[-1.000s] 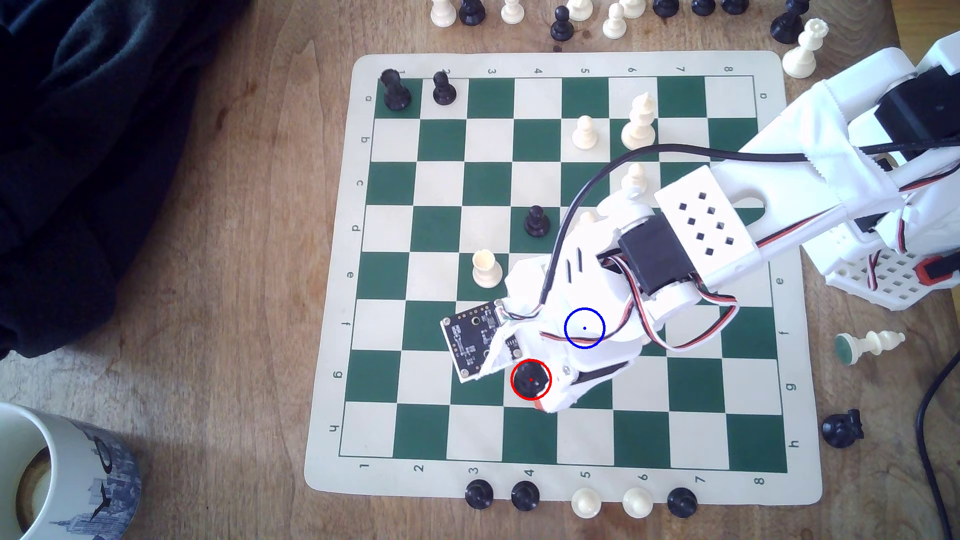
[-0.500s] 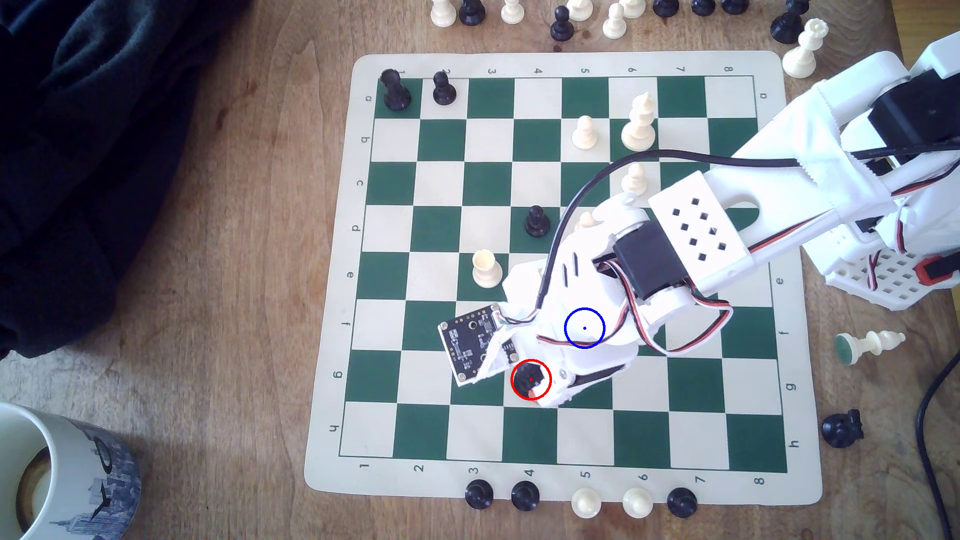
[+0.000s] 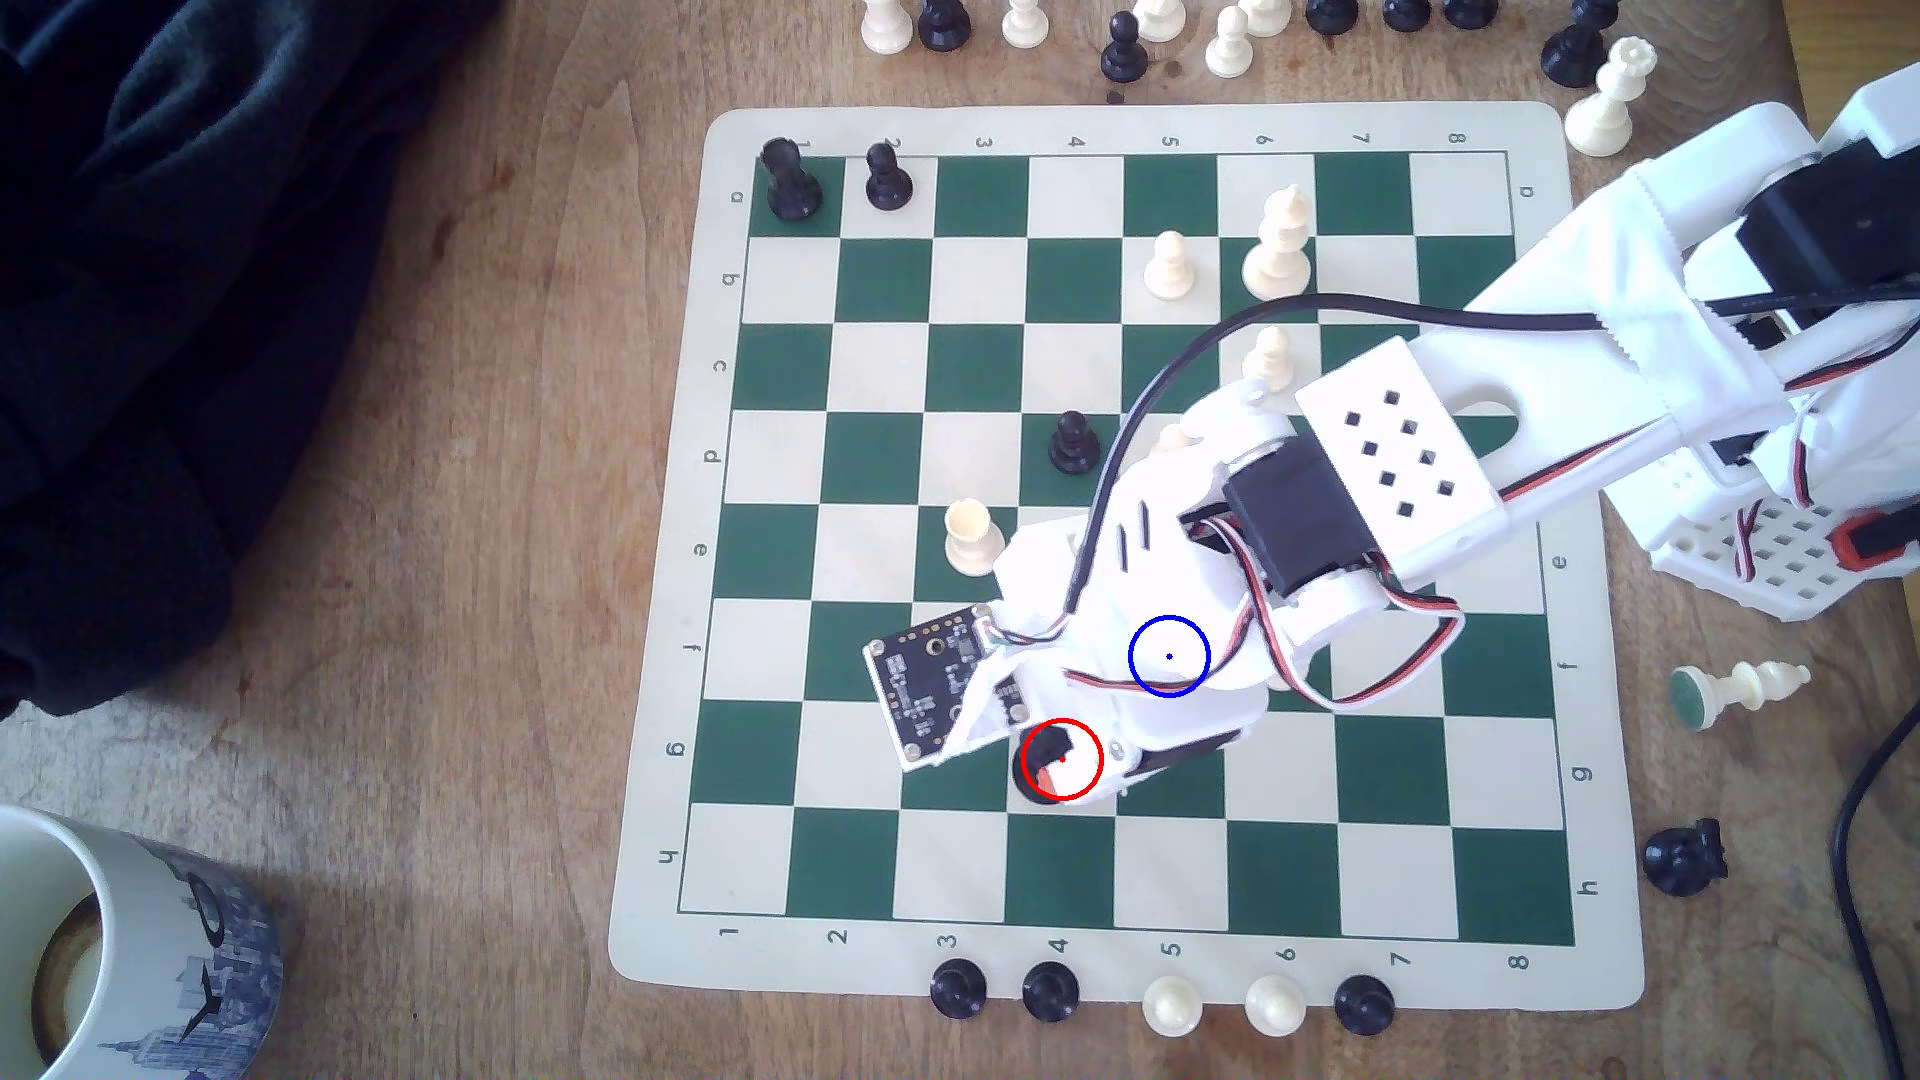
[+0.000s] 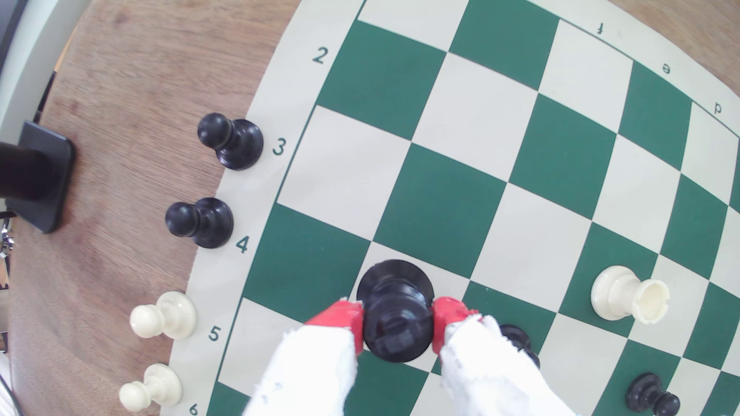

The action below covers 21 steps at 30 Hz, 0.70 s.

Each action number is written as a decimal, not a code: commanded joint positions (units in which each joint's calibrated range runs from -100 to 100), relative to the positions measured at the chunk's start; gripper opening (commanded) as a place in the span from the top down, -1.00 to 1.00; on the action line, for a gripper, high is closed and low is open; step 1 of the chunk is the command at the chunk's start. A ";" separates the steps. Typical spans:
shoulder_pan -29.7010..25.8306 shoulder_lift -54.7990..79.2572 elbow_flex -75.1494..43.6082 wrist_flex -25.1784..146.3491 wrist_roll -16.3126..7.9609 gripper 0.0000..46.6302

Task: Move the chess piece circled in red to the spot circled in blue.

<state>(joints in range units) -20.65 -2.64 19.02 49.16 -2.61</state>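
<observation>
Grasp step: gripper (image 4: 398,326) closed around the black chess piece (image 4: 396,316).
Next it likely needs lifting straight, then carrying to the blue-ringed square (image 3: 1169,656).
</observation>
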 commanded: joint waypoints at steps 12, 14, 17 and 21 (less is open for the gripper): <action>-1.21 -22.23 7.18 7.59 -0.93 0.99; -0.20 -25.03 11.44 7.59 -0.93 0.99; 0.35 -26.99 15.61 6.77 -0.93 0.99; 1.37 -29.36 21.14 3.83 -0.98 0.99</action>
<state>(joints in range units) -20.21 -26.10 37.46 55.86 -3.64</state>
